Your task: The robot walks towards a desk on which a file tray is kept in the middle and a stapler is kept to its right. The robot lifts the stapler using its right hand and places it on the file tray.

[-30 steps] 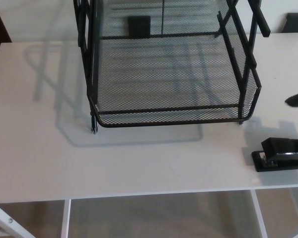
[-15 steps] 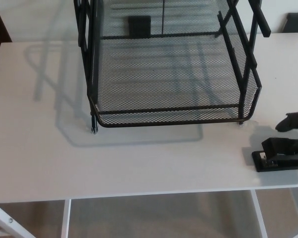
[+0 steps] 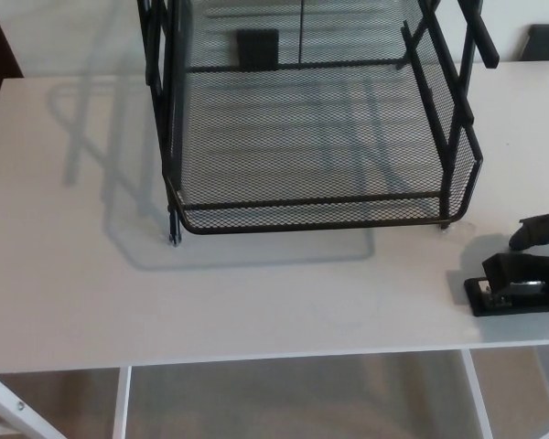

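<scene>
White tabletop [image 3: 64,293] fills most of the head view, with grey floor [image 3: 293,402] and a white desk frame [image 3: 121,402] showing below its near edge. The left side is bare apart from the soft shadow cast by the rack, and no left robot hand shows. In the middle stands the file tray [image 3: 302,215], a black wire-mesh basket with upright posts. Its lowest shelf is empty, so the placing is not yet done. To its right, apart from the tray's front corner and near the tabletop's front edge, lies the stapler [image 3: 522,283]. It is a long, low black body lying flat on its base, with a pale metallic glint along its middle. Its nose points toward the tray and its far end is cut off by the picture's edge. Just behind and over it, at the right border, a dark part of the right robot hand [image 3: 542,230] comes in. So little of it shows that I cannot tell whether it is spread or pressed together, nor whether it touches the stapler. By my judgement the walk-up is complete and the reach is under way, while the grasp, the lift and the carry across to the tray all remain.
</scene>
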`<state>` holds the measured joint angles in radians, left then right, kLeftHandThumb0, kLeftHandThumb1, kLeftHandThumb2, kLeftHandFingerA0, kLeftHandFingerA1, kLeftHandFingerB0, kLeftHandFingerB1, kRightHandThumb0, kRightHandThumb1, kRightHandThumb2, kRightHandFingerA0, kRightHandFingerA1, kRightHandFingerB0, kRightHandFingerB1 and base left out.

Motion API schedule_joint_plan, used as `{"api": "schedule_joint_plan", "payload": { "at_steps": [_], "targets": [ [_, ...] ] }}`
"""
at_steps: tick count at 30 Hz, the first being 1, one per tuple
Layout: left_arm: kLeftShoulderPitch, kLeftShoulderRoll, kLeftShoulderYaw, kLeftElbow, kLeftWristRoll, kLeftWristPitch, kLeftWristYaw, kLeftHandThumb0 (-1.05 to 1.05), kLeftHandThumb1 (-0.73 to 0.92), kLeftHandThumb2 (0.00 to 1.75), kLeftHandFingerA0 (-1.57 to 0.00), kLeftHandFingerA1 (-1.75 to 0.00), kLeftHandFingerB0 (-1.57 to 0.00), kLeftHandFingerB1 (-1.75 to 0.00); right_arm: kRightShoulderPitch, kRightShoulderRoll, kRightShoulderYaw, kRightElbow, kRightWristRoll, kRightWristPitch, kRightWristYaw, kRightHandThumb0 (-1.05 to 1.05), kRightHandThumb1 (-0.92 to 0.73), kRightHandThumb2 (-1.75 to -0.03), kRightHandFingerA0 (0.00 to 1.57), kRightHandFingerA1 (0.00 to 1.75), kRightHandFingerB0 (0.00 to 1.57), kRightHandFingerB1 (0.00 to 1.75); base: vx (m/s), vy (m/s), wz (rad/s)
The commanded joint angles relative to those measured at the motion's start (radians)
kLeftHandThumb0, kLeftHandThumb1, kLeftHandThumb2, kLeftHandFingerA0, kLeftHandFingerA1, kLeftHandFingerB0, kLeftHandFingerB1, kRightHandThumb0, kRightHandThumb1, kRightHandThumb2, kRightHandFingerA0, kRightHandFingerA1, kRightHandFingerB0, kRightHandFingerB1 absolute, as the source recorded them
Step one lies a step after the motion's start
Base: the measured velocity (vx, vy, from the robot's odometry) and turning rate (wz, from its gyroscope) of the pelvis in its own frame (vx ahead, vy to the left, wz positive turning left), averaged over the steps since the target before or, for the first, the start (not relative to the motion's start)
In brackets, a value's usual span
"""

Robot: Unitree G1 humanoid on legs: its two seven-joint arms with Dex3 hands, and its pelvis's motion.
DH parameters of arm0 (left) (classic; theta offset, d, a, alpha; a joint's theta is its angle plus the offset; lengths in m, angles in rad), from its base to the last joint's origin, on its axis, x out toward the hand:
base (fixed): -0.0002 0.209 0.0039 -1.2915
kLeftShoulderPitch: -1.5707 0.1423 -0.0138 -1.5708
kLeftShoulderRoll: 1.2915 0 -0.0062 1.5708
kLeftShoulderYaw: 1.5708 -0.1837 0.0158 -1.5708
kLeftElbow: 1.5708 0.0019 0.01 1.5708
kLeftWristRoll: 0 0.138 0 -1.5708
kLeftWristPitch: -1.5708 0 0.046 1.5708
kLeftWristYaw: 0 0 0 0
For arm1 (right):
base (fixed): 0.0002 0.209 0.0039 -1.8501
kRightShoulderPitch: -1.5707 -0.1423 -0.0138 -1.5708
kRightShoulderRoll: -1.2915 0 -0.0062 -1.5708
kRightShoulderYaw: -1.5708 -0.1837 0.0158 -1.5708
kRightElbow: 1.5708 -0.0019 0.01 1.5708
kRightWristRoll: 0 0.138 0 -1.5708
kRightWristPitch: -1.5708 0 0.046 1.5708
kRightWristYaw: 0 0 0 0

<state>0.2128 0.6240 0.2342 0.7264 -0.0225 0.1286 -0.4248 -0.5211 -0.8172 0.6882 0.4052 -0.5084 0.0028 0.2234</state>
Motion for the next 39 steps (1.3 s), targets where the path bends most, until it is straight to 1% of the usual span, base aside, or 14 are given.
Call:
{"api": "schedule_joint_plan", "payload": {
  "at_steps": [1,4,9,10,14,15,17,18,21,23,24,32,38,39],
  "targets": [
    [-0.001,0.008,-0.023,-0.02,0.014,0.026,-0.001,-0.73,0.71,0.98,-0.16,-0.51,-0.11,-0.47,0.107,0.039,0.05,0.114,-0.352,-0.144,-0.776,-0.29,-0.62,-0.62,0.86,1.64,0.87,0.7,0.0,0.0,0.0],
    [-0.033,0.007,-0.028,0.044,0.018,0.003,-0.004,-0.73,0.71,0.99,-0.17,-0.51,-0.1,-0.46,0.117,0.068,0.047,0.152,-0.356,-0.174,-0.935,-0.17,-0.56,-0.68,0.85,1.6,0.79,1.3,0.0,0.0,0.0],
    [-0.023,0.003,-0.03,0.012,0.012,0.016,-0.005,-0.73,0.7,0.99,-0.17,-0.52,-0.11,-0.47,0.151,0.114,0.015,0.165,-0.326,-0.138,-1.021,-0.14,-0.59,-0.77,0.87,1.71,0.73,1.48,0.0,0.0,0.0],
    [-0.015,0.004,-0.03,-0.004,0.01,0.02,-0.008,-0.71,0.89,0.67,-0.22,-0.43,-0.15,-0.35,0.163,0.125,0.002,0.163,-0.308,-0.137,-1.021,-0.14,-0.63,-0.78,0.84,1.73,0.71,1.5,0.0,0.0,0.0],
    [-0.021,0.007,-0.046,0.004,0.026,0.019,0.001,-0.73,0.71,0.99,-0.17,-0.5,-0.12,-0.46,0.189,0.133,-0.02,0.161,-0.276,-0.15,-1.025,-0.12,-0.64,-0.79,0.81,1.74,0.69,1.55,0.0,0.0,0.0],
    [-0.029,0.009,-0.047,0.02,0.026,0.01,-0.003,-0.71,0.89,0.67,-0.23,-0.44,-0.16,-0.35,0.188,0.133,-0.026,0.181,-0.273,-0.162,-1.064,-0.08,-0.52,-0.73,0.85,1.75,0.68,1.6,0.0,0.0,0.0],
    [-0.017,0.006,-0.039,-0.002,0.013,0.024,-0.005,-0.71,0.89,0.66,-0.21,-0.43,-0.15,-0.36,0.197,0.117,-0.055,0.187,-0.246,-0.216,-1.101,-0.07,-0.58,-0.74,0.86,1.75,0.65,1.67,0.0,0.0,0.0],
    [-0.012,0.002,-0.027,-0.015,0.0,0.038,-0.003,-0.73,0.7,0.98,-0.16,-0.52,-0.11,-0.47,0.199,0.092,-0.07,0.176,-0.237,-0.25,-1.1,-0.11,-0.52,-0.94,1.17,1.4,0.97,1.28,0.0,0.0,0.0],
    [-0.008,0.003,-0.021,0.008,-0.001,0.029,0.002,-0.73,0.71,0.99,-0.18,-0.52,-0.11,-0.47,0.186,0.041,-0.111,0.16,-0.237,-0.282,-1.155,-0.11,-0.48,-0.96,1.22,1.4,0.99,1.27,0.0,0.0,0.0],
    [-0.013,0.003,-0.024,0.024,0.002,0.026,0.004,-0.72,0.71,0.99,-0.18,-0.52,-0.11,-0.47,0.187,0.003,-0.127,0.128,-0.243,-0.275,-1.14,-0.13,-0.49,-0.99,1.19,1.37,0.98,1.24,0.0,0.0,0.0],
    [-0.018,0.006,-0.029,0.042,0.006,0.01,-0.001,-0.74,0.71,0.99,-0.16,-0.52,-0.1,-0.47,0.185,-0.014,-0.145,0.121,-0.23,-0.295,-1.128,-0.07,-0.55,-0.92,0.83,1.71,0.73,1.56,0.0,0.0,0.0],
    [0.005,-0.002,-0.016,0.02,-0.006,0.018,0.008,-0.73,0.7,1.0,-0.21,-0.52,-0.12,-0.47,0.114,-0.153,-0.351,0.067,-0.131,-0.379,-1.056,0.01,-0.48,-0.9,0.87,1.68,0.73,1.49,0.0,0.0,0.0],
    [-0.017,-0.001,-0.011,0.075,-0.01,0.007,0.01,-0.71,0.7,0.99,-0.21,-0.54,-0.12,-0.48,-0.038,-0.185,-0.472,0.044,-0.124,-0.34,-1.036,-0.17,-0.47,-0.99,1.26,1.38,0.96,1.21,0.0,0.0,0.0],
    [-0.022,-0.001,-0.01,0.085,-0.01,0.004,0.011,-0.71,0.69,1.01,-0.24,-0.56,-0.11,-0.48,-0.067,-0.188,-0.49,0.032,-0.11,-0.341,-1.001,-0.17,-0.64,-0.88,0.92,1.75,0.65,1.62,0.0,0.0,0.0]
  ]
}}
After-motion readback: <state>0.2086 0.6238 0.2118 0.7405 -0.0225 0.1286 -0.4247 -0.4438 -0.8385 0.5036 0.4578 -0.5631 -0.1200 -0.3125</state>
